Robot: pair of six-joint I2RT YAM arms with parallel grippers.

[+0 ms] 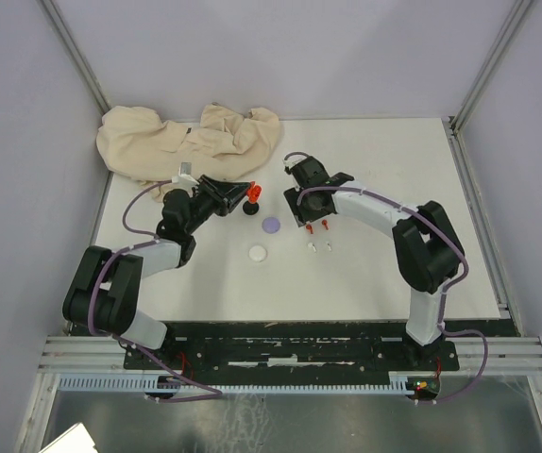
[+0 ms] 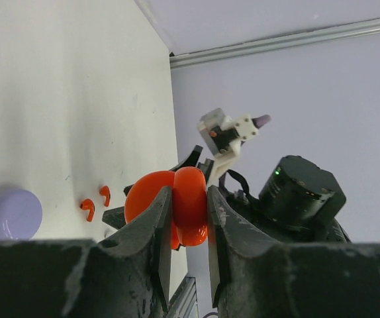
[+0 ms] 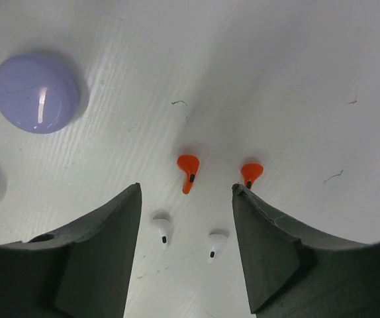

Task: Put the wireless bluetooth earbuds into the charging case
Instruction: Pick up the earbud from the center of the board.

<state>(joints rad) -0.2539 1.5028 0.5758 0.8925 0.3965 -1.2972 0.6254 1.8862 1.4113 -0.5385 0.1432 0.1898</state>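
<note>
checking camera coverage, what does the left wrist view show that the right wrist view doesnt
Left wrist only: a glossy red round case clamped in the left claw. Right wrist only: two tiny white stemmed earbuds. Both: the pale purple round disc and two tiny red stemmed earbuds.

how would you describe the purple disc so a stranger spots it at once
Find the crumpled beige cloth at the far edge of the table; from its right end come straight toward the near edge. The purple disc lies flat there, pale lilac, while the similar disc just nearer is white.
</note>
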